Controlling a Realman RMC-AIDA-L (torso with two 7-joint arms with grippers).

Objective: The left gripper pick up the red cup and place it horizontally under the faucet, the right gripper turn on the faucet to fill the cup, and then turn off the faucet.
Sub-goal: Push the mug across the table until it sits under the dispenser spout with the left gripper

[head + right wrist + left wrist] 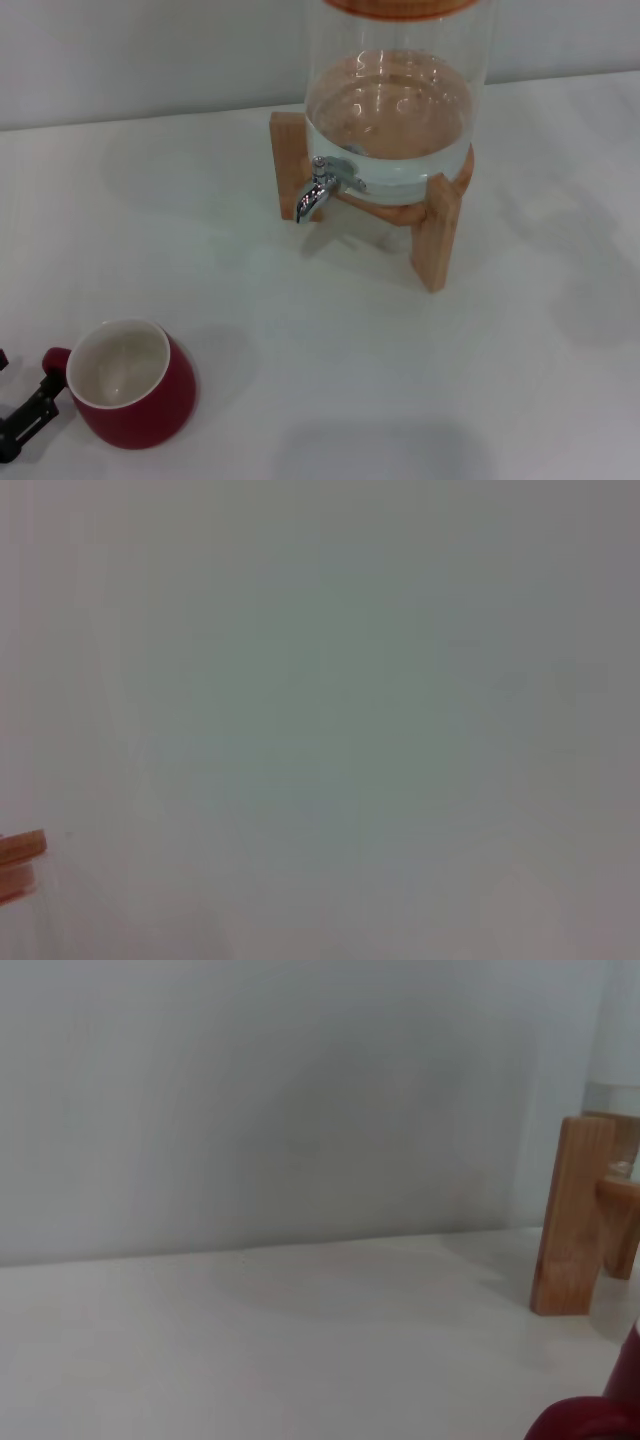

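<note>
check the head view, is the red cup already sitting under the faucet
No, the red cup stands upright on the table near the left gripper, well away from the faucet on the glass dispenser.

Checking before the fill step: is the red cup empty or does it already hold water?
Empty, as far as shows: the cup stands upright on the table, its white inside bare and dry-looking.

Squat glossy dark-red ceramic cup point(135, 390): white inside, small red loop handle. Beside that handle, black two-fingered left gripper point(22, 415). Behind the cup: shiny chrome faucet point(318, 188), clear glass dispenser point(395, 95) with orange-brown lid band, light tan wooden stand point(437, 232). Plain white table point(400, 380); pale grey wall point(280, 1100).
</note>
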